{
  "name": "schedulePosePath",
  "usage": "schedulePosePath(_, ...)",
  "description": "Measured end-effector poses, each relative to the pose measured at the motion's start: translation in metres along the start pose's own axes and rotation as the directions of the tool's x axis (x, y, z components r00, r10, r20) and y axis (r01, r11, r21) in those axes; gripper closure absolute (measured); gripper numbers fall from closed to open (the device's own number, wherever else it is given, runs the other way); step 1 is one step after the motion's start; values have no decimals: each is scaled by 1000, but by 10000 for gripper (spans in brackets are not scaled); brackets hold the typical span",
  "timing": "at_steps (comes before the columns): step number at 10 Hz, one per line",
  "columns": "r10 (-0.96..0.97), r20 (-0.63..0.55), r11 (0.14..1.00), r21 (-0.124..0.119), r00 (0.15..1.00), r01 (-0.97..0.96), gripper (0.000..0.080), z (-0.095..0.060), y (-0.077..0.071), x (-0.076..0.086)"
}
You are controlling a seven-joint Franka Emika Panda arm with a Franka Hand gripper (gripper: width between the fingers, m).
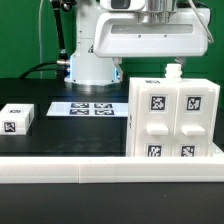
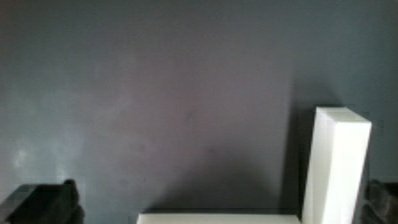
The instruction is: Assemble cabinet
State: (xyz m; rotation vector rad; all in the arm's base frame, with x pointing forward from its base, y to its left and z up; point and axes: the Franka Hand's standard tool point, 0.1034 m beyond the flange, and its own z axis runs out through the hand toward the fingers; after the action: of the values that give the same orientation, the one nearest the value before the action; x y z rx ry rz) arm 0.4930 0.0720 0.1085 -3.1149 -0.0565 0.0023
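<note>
Exterior view. One cabinet (image 1: 172, 117) stood on the dark surface (image 1: 60, 140), showing one face of two panels with two tags on each. One small tagged block (image 1: 17, 118) lay well apart from the cabinet, toward the exterior view's left. One marker board (image 1: 90, 108) lay between that block and the cabinet. One white rail (image 1: 90, 172) ran in front of the cabinet and hid its bottom edge. One arm (image 1: 150, 35), its upper part cut off by the frame. One pincer (image 1: 172, 68) hung behind the cabinet, over the dark surface; contact could not be made out, nor its spread from here.

Wrist view. Two dark fingers (image 2: 45, 203) sat far apart at opposite corners, so the pincer was wide, gripping nothing visible. One white upright wall (image 2: 340, 160) rose between them, just beside one finger. One white edge (image 2: 214, 216) was cut off by the frame. Picture blurred; no tags readable.
</note>
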Motion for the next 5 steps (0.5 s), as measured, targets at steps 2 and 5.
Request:
schedulePosePath(2,-3,1,1000,0,1000,3,2,0,0,0)
schedulePosePath(5,-14,1,1000,-4,1000,14,2,1,20,0)
